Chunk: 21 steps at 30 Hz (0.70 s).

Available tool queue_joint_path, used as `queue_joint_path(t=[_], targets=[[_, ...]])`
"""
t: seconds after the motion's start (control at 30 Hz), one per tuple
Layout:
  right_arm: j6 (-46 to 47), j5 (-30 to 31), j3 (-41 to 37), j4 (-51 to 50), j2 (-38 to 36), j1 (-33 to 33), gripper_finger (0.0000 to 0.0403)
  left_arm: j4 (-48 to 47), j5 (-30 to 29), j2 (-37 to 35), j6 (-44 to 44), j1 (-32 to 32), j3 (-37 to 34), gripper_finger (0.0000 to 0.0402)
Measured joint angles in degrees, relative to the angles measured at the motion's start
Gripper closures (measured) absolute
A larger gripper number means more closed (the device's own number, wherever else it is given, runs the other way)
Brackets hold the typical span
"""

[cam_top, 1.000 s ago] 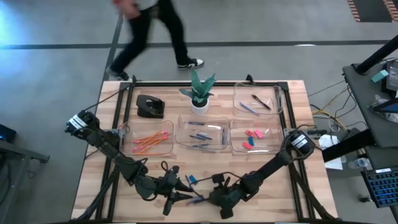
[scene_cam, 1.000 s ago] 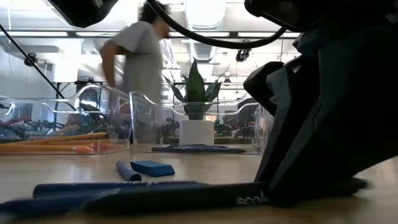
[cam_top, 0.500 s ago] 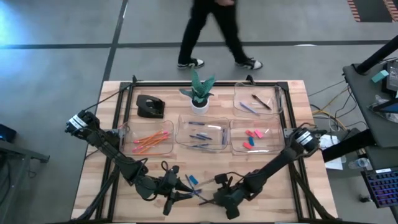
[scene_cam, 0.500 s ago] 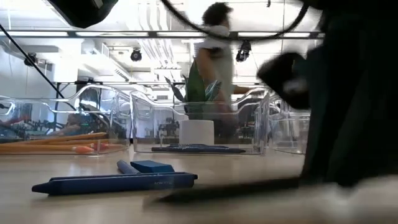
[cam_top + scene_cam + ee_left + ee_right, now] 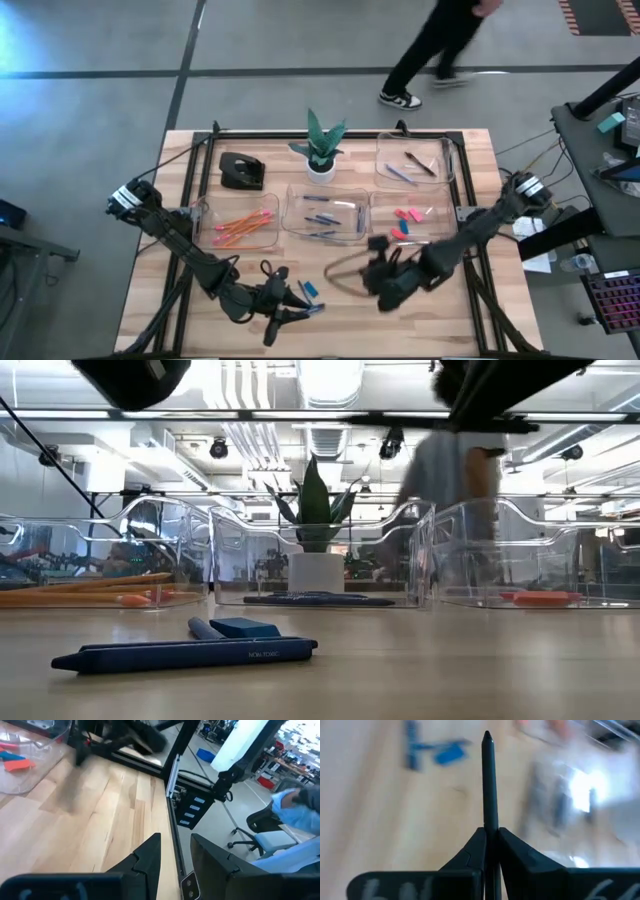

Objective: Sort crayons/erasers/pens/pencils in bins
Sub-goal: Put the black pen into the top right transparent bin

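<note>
Right now I see my right tool (image 5: pixel 489 836) squeezed tight on a dark pen (image 5: pixel 489 785). The pen sticks straight out past the two fingers. From above, that tool (image 5: pixel 384 282) hangs over the near middle of the bench (image 5: pixel 470 310), just in front of the bins.

My left tool (image 5: pixel 290 310) is held up at the near edge of the bench, left of the other one. Its fingers (image 5: pixel 150 854) are a little apart with nothing between them.

Just beside the left tool lie a few blue things on the wood. Low down I can see a long dark blue pen (image 5: pixel 185 653) lying flat. Behind it is a blue pen (image 5: pixel 205 628), right next to a blue eraser (image 5: pixel 245 628).

Farther back are the four clear bins. The left bin (image 5: pixel 205 240) holds the orange pencils (image 5: pixel 240 225). The middle bin (image 5: pixel 295 232) holds blue pens (image 5: pixel 322 210). The right bin (image 5: pixel 380 238) holds pink erasers (image 5: pixel 405 215) and a blue one. The far right bin (image 5: pixel 385 170) holds two pens (image 5: pixel 410 165).

A green plant in a white pot (image 5: pixel 320 150) stands at the far middle of the bench. A black desk thing (image 5: pixel 241 171) sits to its left. A person (image 5: pixel 440 45) is walking on the floor beyond the bench.
</note>
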Motion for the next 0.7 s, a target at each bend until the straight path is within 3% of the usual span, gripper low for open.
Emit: queue_joint_path(t=[0.17, 0.37, 0.7], targets=[[2.58, 2.59, -2.8, -8.1, -8.24, -5.79, 0.0374, 0.06, -0.83, 1.46, 0.13, 0.28, 0.0, 0.031], [2.95, 2.77, -10.54, -10.64, -18.76, -15.96, 0.0374, -0.02, -2.39, 0.94, 5.83, 0.28, 0.22, 0.031], [-2.39, 5.23, -23.22, -10.99, -31.45, -42.37, 0.0374, 0.12, -2.3, -1.87, 14.67, 0.28, 0.37, 0.031]])
